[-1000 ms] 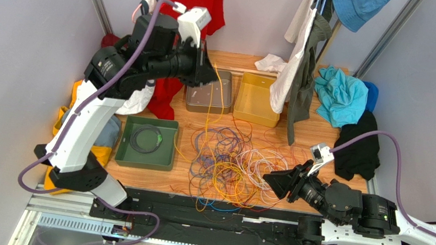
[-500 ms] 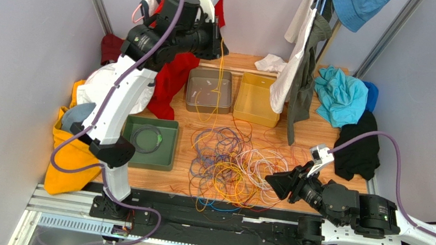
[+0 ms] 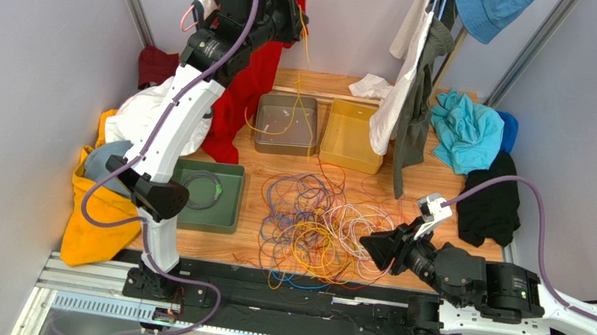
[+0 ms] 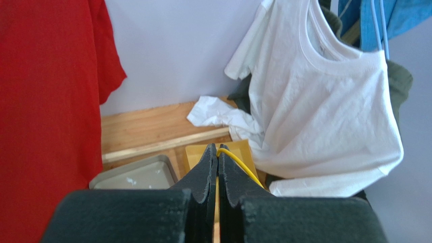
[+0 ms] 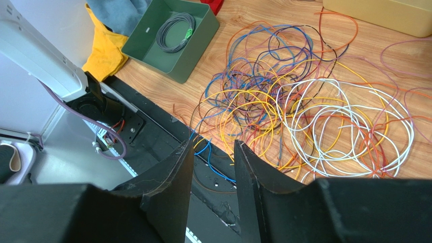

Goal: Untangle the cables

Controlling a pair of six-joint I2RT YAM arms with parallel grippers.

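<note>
Top external view: my left tool (image 3: pixel 299 27), clamped on the yellow cable (image 4: pixel 236 159), has moved toward the back wall this last second, holding that strand seemingly clear of the cable tangle (image 3: pixel 316 226) on the worktop (image 3: pixel 416 192); my right tool (image 3: pixel 369 246) waits, parted.

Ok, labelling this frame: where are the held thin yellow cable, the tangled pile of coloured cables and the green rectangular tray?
thin yellow cable (image 4: pixel 242 163), left wrist view, its curved stretch.
tangled pile of coloured cables (image 3: pixel 315 230), top external view, dense middle.
green rectangular tray (image 5: pixel 152 63), right wrist view, near outer wall.
</note>
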